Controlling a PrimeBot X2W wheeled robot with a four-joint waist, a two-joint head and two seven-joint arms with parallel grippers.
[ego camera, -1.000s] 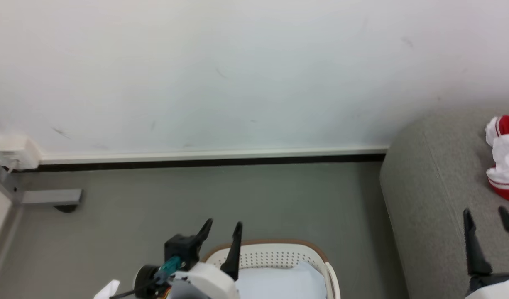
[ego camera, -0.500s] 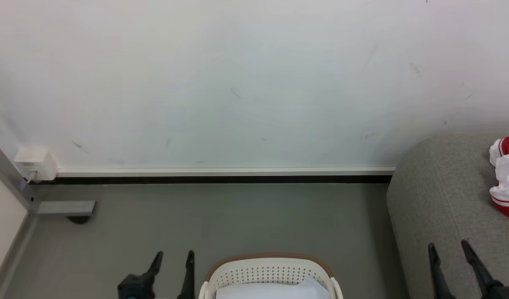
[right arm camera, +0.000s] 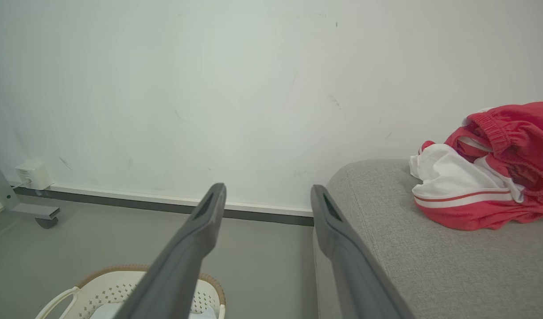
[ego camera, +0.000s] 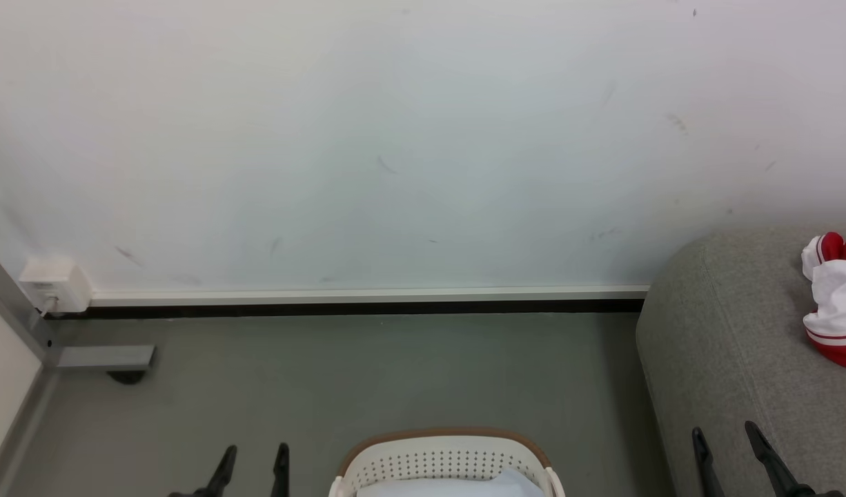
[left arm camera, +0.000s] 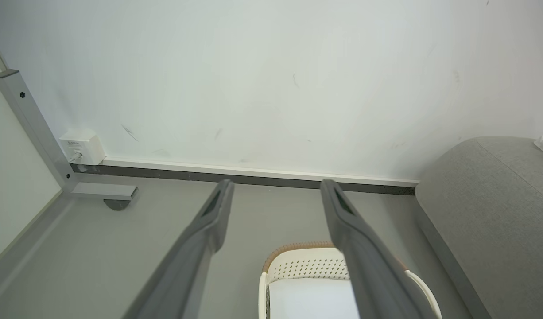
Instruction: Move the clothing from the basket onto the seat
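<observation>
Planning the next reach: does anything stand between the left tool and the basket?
Nothing visible does. The left tool, open, is left of the basket with grey floor between; red clothing lies on the seat.

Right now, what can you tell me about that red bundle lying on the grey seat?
The clothing is a crumpled heap of soft red fabric with a white panel, thin red-and-white stripes along one hem and a gathered, elastic-looking band on top. How many pieces it holds is unclear. It lies loose on the grey woven seat, near the wall; only the seat touches what shows, and its far side runs off the picture's edge.
</observation>
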